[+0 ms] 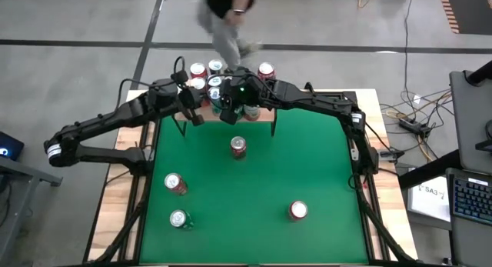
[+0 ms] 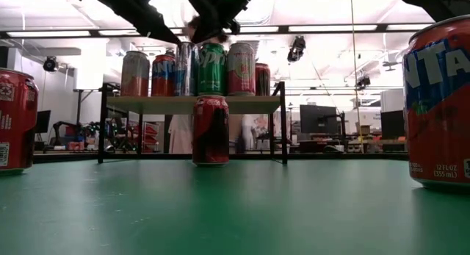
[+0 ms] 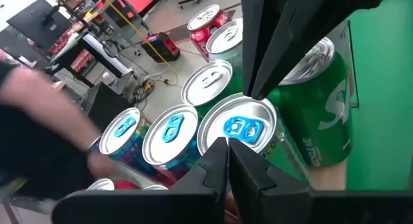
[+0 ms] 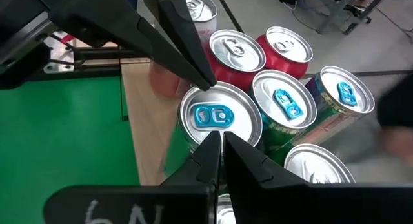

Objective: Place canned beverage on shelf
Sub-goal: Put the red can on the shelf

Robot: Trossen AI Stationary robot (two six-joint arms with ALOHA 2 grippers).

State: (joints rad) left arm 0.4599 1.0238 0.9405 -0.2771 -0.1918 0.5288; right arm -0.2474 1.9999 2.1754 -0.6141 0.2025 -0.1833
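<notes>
Looming at the low view's edge, an orange can (image 2: 439, 101) stands on the flat green desk (image 1: 254, 182). Beyond it the light-wood shelf (image 2: 192, 103) on thin black legs carries a cluster of smooth aluminium cans. Both claws hover just above a green can (image 4: 216, 121) in that cluster: the left claw (image 3: 227, 146) and the right claw (image 4: 218, 141) each pinched closed, gripping nothing.

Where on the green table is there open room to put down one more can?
The green table is bare on its right half, between the red can below the shelf and the red can near the front. The left front holds two cans. The shelf is crowded, with both end effectors above.
</notes>
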